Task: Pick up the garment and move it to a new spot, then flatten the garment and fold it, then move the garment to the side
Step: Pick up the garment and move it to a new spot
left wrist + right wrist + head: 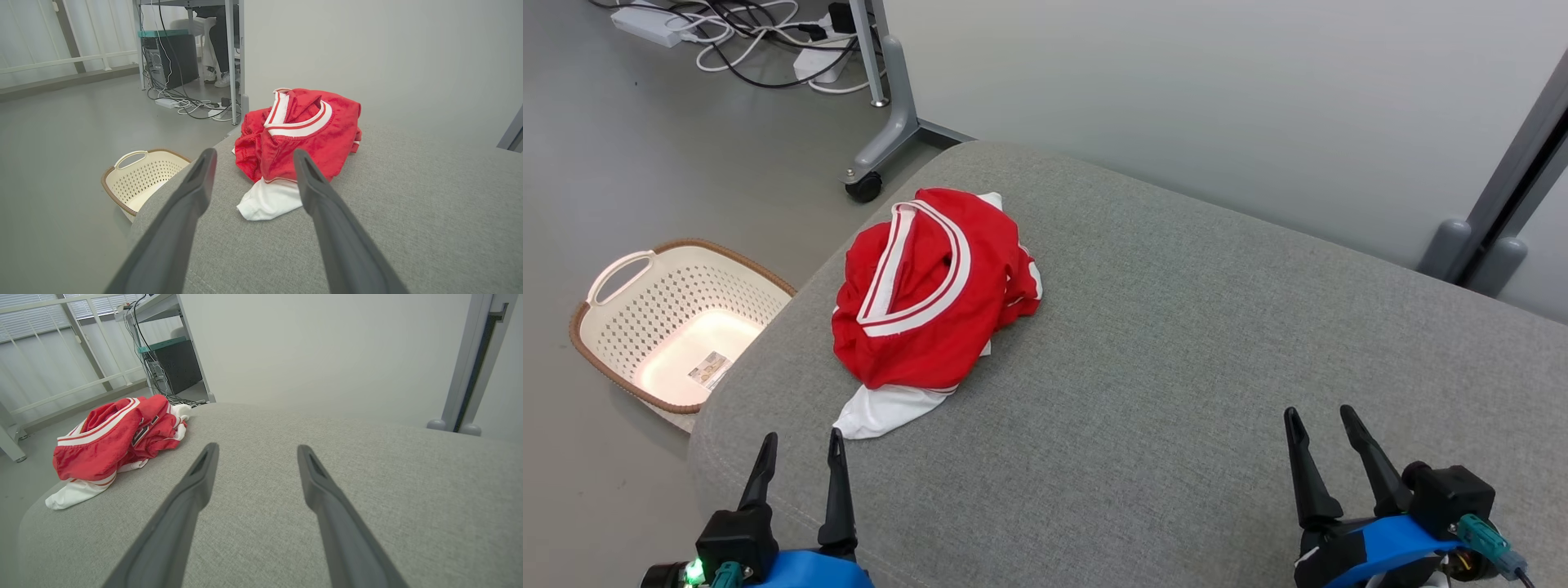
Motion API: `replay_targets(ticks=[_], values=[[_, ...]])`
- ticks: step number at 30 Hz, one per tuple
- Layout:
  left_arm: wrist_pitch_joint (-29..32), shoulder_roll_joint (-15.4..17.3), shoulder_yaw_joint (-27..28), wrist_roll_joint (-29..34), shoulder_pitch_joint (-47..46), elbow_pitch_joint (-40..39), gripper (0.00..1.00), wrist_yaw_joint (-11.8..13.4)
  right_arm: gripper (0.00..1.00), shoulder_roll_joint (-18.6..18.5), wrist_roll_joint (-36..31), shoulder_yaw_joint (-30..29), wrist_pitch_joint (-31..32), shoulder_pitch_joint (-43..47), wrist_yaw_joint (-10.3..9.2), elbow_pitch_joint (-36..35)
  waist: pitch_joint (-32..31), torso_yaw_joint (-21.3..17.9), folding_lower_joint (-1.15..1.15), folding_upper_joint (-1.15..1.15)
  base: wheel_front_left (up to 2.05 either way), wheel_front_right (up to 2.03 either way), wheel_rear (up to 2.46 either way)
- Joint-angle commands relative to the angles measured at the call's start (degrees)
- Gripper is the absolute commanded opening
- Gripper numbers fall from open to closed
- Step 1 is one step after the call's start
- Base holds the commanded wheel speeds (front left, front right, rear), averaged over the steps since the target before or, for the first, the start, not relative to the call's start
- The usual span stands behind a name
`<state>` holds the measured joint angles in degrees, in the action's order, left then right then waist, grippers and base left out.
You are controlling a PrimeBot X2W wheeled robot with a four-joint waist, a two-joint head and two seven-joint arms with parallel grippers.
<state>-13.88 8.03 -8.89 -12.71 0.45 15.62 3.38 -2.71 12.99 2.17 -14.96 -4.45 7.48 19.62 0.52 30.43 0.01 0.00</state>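
Observation:
A crumpled red garment (931, 302) with white stripes and a white corner sticking out lies in a heap near the left end of the grey cushioned surface (1176, 343). My left gripper (800, 445) is open just in front of the white corner, touching nothing. Seen from the left wrist, the garment (302, 130) lies ahead between the spread fingers (200, 179). My right gripper (1319, 420) is open too, hovering over bare cushion far to the right. From the right wrist, the garment (114, 441) sits off to the left.
A cream laundry basket (670, 318) with a brown rim stands on the floor left of the cushion. Cables and a power strip (743, 33) lie by a wheeled desk leg (882, 122). A grey post (1503, 196) rises at the far right.

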Motion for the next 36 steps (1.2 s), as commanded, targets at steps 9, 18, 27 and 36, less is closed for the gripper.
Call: replay_targets(ticks=[9,18,27,36], values=[[9.2,2.4,2.5,-6.0,-5.2,-7.0,1.00,-2.4,1.00,-0.3,-0.7,-1.7,-0.3,1.1,0.02,-0.6,0.6,-0.1,-0.01,0.00,0.00,0.00,0.00],[23.5,9.6,7.8,-11.8,-17.5,-9.2,1.00,-3.8,1.00,-0.3,-1.6,-1.0,0.6,-0.8,0.02,-2.5,4.6,-5.3,-0.01,0.00,0.00,0.00,0.00],[31.7,15.9,11.6,-14.7,-25.0,-0.5,1.00,-3.7,1.00,-0.3,-3.5,-0.3,1.8,-2.8,0.02,-5.4,10.1,-13.8,-0.01,0.00,0.00,0.00,0.00],[35.9,18.8,14.5,-17.2,-25.4,6.5,1.00,-2.5,1.00,-0.3,-5.4,-0.7,3.1,-4.1,0.02,-9.0,15.4,-21.8,-0.01,0.00,0.00,0.00,0.00]])
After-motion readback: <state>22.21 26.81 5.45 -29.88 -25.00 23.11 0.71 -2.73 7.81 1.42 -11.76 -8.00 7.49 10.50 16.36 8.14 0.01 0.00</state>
